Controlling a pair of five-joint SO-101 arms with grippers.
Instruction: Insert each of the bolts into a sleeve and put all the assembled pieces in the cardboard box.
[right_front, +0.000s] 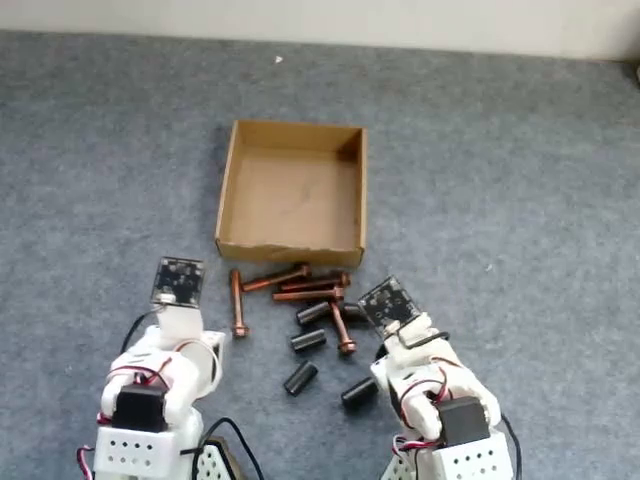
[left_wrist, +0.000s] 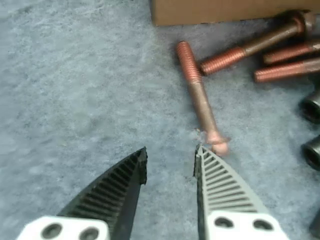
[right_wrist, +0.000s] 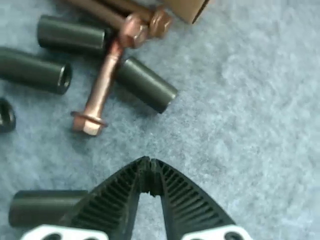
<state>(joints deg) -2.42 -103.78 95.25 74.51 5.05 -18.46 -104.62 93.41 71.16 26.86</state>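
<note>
**Parts loose on carpet, near side of box**

Left gripper (left_wrist: 171, 150), fingers apart, hangs just near of the leftmost bolt's (left_wrist: 200, 97) head. Right gripper (right_wrist: 149, 161), fingers together, hangs at the right edge of the cluster. The other bolts (right_front: 305, 285) and the sleeves (right_front: 308, 341) lie unassembled on the carpet (right_front: 520, 180) – just near of the box (right_front: 290, 195).

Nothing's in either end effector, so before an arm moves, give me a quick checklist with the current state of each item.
1. The left end effector is open: ok.
2. A bolt lies flat just ahead of it: ok.
3. The right end effector is open: not ok, shut and empty.
4. The sleeve beside it lies clear of the others: ok.
5. The cardboard box is open and empty: ok.
</note>
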